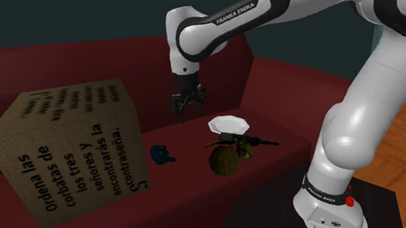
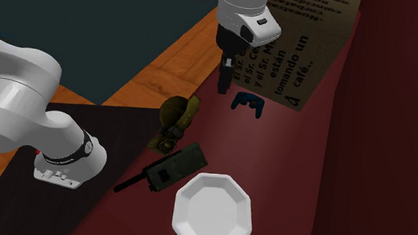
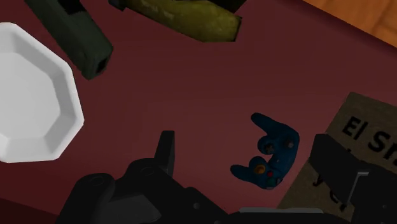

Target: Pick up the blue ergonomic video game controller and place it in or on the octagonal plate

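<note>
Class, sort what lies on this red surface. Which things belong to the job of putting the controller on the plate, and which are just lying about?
Part of the job:
- blue controller
- white octagonal plate
- gripper, open

Just lying about:
- printed box
- dark radio
- olive item

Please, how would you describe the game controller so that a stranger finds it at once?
Find the big brown box printed with Spanish words. Close beside it, on the red seat, lies the controller. It is small, two-handled, and the only blue thing there.
</note>
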`<action>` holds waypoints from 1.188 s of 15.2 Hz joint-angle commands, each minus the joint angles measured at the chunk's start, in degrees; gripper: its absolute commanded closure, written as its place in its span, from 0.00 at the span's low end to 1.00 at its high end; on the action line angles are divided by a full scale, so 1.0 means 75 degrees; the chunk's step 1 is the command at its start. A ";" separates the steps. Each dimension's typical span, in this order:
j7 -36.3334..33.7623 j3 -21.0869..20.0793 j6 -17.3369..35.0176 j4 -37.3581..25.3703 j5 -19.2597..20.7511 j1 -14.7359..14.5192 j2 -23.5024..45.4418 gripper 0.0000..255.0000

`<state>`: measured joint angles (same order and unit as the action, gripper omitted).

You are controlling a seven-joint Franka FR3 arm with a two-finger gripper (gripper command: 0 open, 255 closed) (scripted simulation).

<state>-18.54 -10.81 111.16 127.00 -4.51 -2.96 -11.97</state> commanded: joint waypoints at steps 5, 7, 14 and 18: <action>-0.0431 -0.0266 0.0701 -0.0836 0.0221 -0.0145 0.1748 0.00; -0.0584 -0.0325 0.0858 -0.1195 0.0326 -0.0220 0.2340 0.00; -0.0950 -0.0386 0.1196 -0.2218 0.0627 -0.0483 0.3895 0.00; -0.0975 -0.0365 0.1570 -0.2009 0.0665 -0.0515 0.4063 0.00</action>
<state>-25.66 -13.17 121.35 111.63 0.54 -6.36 17.57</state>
